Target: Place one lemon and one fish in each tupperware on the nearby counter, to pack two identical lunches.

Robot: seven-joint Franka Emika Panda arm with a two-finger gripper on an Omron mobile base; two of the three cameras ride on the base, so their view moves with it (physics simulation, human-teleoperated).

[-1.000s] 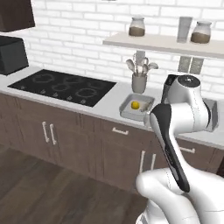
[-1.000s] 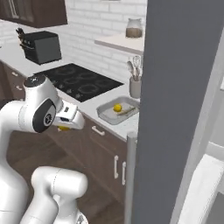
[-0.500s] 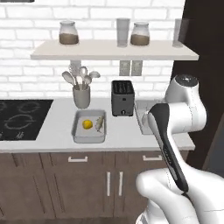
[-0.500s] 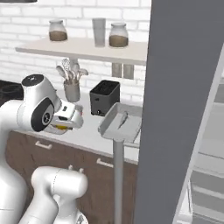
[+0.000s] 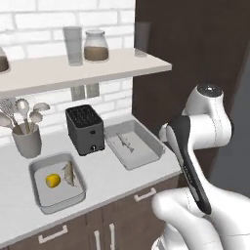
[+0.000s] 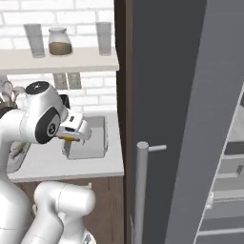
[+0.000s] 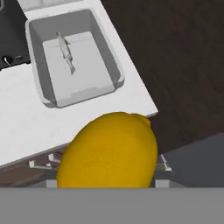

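Close up in the hand view, a lemon (image 7: 109, 151) fills the lower middle, its skin smooth and evenly yellow with a small nub at the upper right; the gripper (image 7: 109, 175) grasps it, though the fingertips are hidden behind the fruit and the bottom of the lemon is cut off. In the right base view a sliver of the same yellow shows under the white hand at centre left (image 6: 70, 138). Beyond it, in the upper left of the hand view, sits a tub (image 7: 105, 52), a shallow grey rectangle with rounded corners and a flared rim, holding one thin grey fish (image 7: 66, 53) lying lengthwise. The left base view shows that tub at centre and a second tub (image 5: 41, 195) at lower left, with a second lemon (image 5: 53, 180) and a second fish (image 5: 68, 173) side by side in it. Both tubs rest on the flat white counter (image 5: 107, 178), with a black slotted toaster (image 5: 85, 129) standing between them and further back. A grey cup of spoons (image 5: 27, 139) is cut off at the left edge. Glass jars (image 5: 96, 46) stand on the white shelf (image 5: 88, 68) above. In the right base view a dark panel hides the right half of the scene.
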